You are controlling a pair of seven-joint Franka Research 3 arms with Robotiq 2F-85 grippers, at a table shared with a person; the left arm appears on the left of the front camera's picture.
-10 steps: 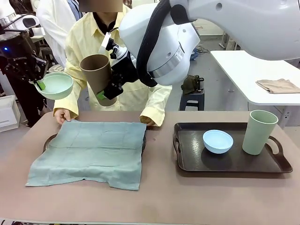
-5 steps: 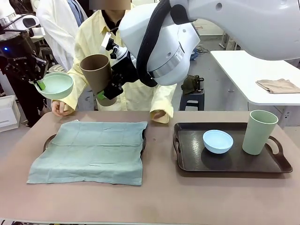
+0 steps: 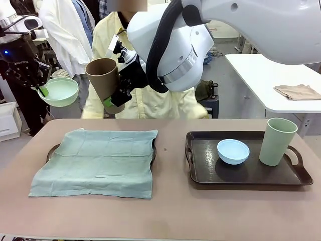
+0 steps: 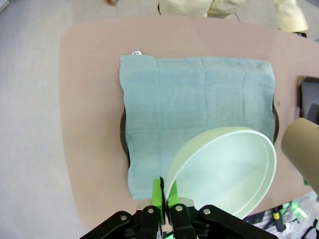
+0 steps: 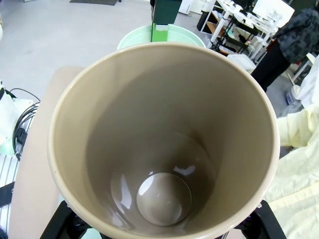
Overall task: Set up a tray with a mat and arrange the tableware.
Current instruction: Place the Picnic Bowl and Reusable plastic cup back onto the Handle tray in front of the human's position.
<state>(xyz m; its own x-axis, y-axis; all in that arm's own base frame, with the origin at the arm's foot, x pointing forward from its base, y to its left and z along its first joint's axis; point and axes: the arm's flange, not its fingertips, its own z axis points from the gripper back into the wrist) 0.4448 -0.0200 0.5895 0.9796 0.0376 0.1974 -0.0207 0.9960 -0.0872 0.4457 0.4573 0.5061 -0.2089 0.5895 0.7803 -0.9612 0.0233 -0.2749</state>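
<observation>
Two loads: left gripper (image 3: 43,91) pinches mint bowl (image 3: 61,92) rim, right gripper (image 3: 111,102) clamps brown tumbler (image 3: 103,75).
Feel: probably light, stiff, slick; grab rims.

- We can make out a short line of small white lettering on the black body of the left gripper (image 3: 43,91) in the front view, but it is too small to read.
- The white tag (image 4: 135,53) at one corner of the mat (image 4: 199,99) shows no legible print.
- We can read nothing else.
</observation>
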